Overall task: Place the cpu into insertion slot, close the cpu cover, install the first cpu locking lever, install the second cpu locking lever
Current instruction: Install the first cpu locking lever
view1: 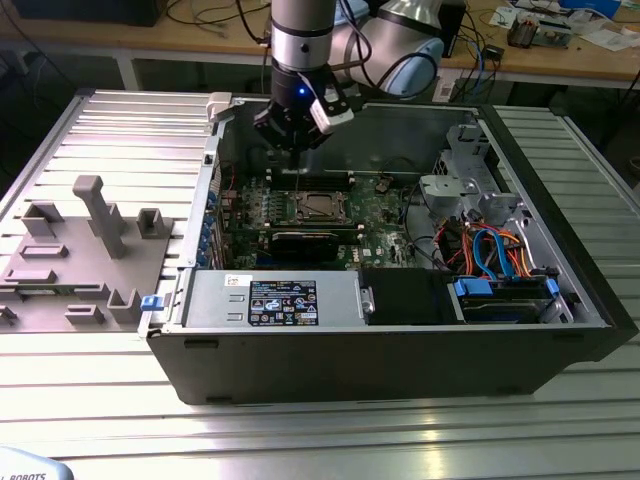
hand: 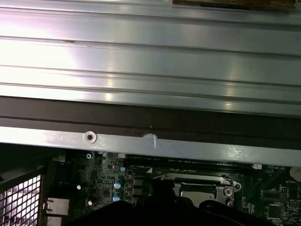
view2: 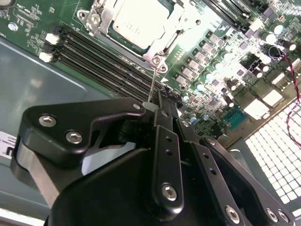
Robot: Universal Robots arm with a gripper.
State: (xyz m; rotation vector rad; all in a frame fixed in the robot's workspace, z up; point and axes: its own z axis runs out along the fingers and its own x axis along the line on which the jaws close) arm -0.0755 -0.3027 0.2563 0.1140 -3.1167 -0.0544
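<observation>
Grey fixture block [view1: 80, 255]: I am seeing it lying at the exterior view's left on the ribbed metal counter [view1: 330, 430], just beside the open computer case [view1: 560, 270], with upright posts standing on it.

Power supply [view1: 270, 300]: it is sitting along the case's near edge, wearing a dark label.

Arm [view1: 300, 40]: I am watching it reaching down from above into the far side of the case, a blue light glowing on its wrist.

Tool [view1: 293, 150]: it is hanging over the far edge of the green circuit board [view1: 375, 215], just beyond the socket. In the second wrist view its black fingers [view2: 165, 155] are pressing together with no gap showing, and a thin silver wire lever [view2: 151, 87] is running from the tips toward the socket corner; I cannot tell whether the tips are actually pinching it.

Cpu [view2: 138, 21]: it is sitting flat inside the insertion slot [view1: 318, 206], its dull silver top facing up.

Cpu cover [view2: 171, 23]: the silver frame is lying down around the chip, framing it.

Memory slots [view2: 103, 61]: long black strips are running just beside the socket.

Case wall [hand: 141, 143]: in the first wrist view I am looking past its pale rim to the counter ribs beyond.

Drive bay [view1: 500, 295]: at the exterior view's right, blue and orange cables [view1: 490, 245] are looping above it.
</observation>
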